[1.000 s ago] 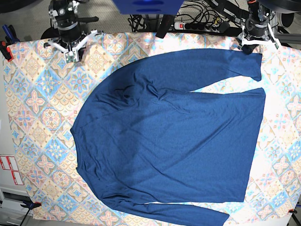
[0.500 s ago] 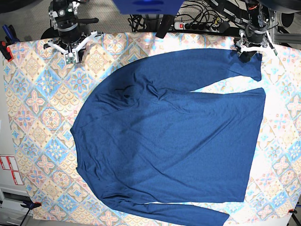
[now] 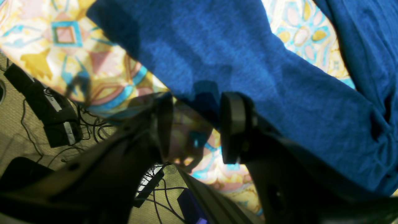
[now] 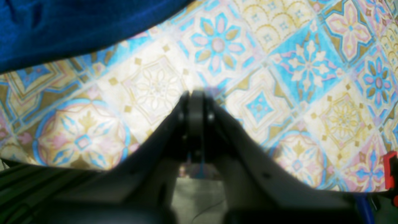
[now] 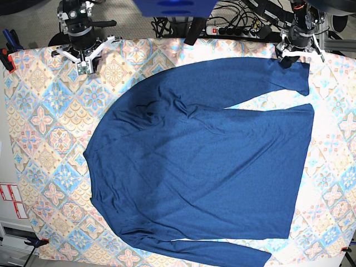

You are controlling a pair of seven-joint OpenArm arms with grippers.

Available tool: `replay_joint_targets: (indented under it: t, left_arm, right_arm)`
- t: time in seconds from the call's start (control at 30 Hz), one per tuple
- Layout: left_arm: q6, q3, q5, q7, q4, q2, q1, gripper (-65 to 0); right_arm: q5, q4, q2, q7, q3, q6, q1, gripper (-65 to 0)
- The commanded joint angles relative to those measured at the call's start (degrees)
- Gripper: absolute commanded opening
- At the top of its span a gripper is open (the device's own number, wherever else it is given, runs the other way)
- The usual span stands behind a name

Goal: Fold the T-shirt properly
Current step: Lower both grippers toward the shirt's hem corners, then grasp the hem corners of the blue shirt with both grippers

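Observation:
The T-shirt [image 5: 206, 161], dark navy with long sleeves, lies spread flat on the patterned tablecloth [image 5: 50, 128]. One sleeve [image 5: 261, 75] stretches toward the far right corner, and the other runs along the near edge. My left gripper [image 5: 293, 55] hovers at the far sleeve's cuff. In the left wrist view the left gripper [image 3: 199, 124] is open, its fingers [image 3: 233, 124] apart at the sleeve's [image 3: 236, 62] edge with nothing pinched. My right gripper [image 5: 83, 65] is over bare cloth at the far left. It is shut and empty [image 4: 196, 96], with the T-shirt [image 4: 77, 25] beyond it.
A power strip and tangled cables [image 5: 233, 28] lie behind the table's far edge. A red clamp [image 5: 5, 55] grips the left edge, and another clamp [image 4: 390, 169] shows in the right wrist view. White labels [image 5: 11, 200] sit off the cloth at the left.
My left gripper dipped toward the sleeve cuff and has drawn back a little toward the far edge. The T-shirt and the right arm have not moved.

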Motion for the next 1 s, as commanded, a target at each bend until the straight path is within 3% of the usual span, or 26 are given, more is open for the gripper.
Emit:
replay_joint_targets:
  t: [0.0,0.13,0.37,0.53,0.83,0.97]
  left_arm:
    - [0.2,-0.6,0.1,-0.1,0.5,-0.5,0.7,-40.2]
    - [0.2,-4.0,0.2,-0.1,0.2,-0.4,0.2,-40.2]
    - [-0.1,-3.9,0.3,0.2,-3.8,-0.4,-1.9,-40.2]
    - [-3.3,-3.9,0.3,0.2,-4.6,-0.4,-3.4,-40.2]
    - [-3.4,-3.9,0.3,0.3,-4.9,-0.4,-5.5,-40.5]
    - [-3.8,-3.8,0.3,0.3,-4.9,-0.4,-5.4,-50.6]
  right_arm:
    - [-0.3,1.1,0.3,1.3,-0.8,-0.1,-0.4,-65.0]
    - [-0.3,1.1,0.3,1.3,-2.2,-0.1,-0.2,-65.0]
    - [-0.3,1.1,0.3,1.3,-2.2,-0.1,-0.1,-65.0]
    - [-0.3,1.1,0.3,1.3,-2.2,-0.1,-0.1,-65.0]
    - [-0.3,1.1,0.3,1.3,-2.2,-0.1,0.0,-65.0]
    - [-0.3,1.2,0.3,1.3,-2.2,-0.1,0.0,-65.0]
